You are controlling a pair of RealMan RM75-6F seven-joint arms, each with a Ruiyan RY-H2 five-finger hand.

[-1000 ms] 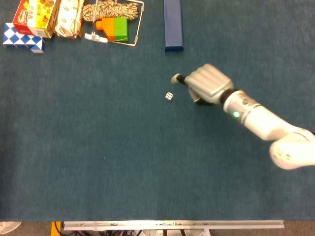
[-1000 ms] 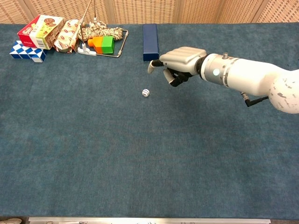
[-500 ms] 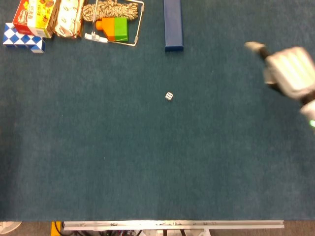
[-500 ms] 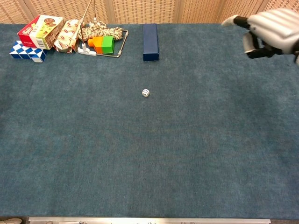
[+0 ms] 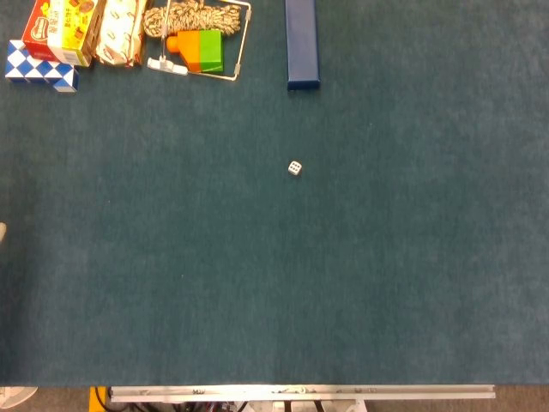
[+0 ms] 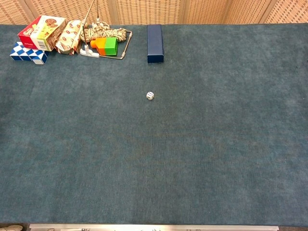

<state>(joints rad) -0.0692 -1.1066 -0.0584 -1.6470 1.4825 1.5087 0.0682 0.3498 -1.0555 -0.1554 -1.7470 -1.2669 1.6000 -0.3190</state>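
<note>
A small white die (image 5: 294,168) (image 6: 150,96) lies alone on the blue-green table cloth (image 5: 343,283) (image 6: 192,159), a little above the middle. Neither hand shows in the head view or the chest view, and nothing touches the die. A tiny pale sliver (image 5: 2,232) sits at the left edge of the head view; I cannot tell what it is.
Along the far edge lie a long dark blue box (image 5: 301,43) (image 6: 154,36), a wire tray (image 5: 241,50) with an orange and green block (image 5: 199,50) and rope, a snack packet (image 5: 120,31), a red and yellow carton (image 5: 60,27) and a blue-white checkered puzzle (image 5: 39,67).
My right hand, which hovered just right of the die a second ago, drew back to the right and upward and has left both views. The die has not moved.
</note>
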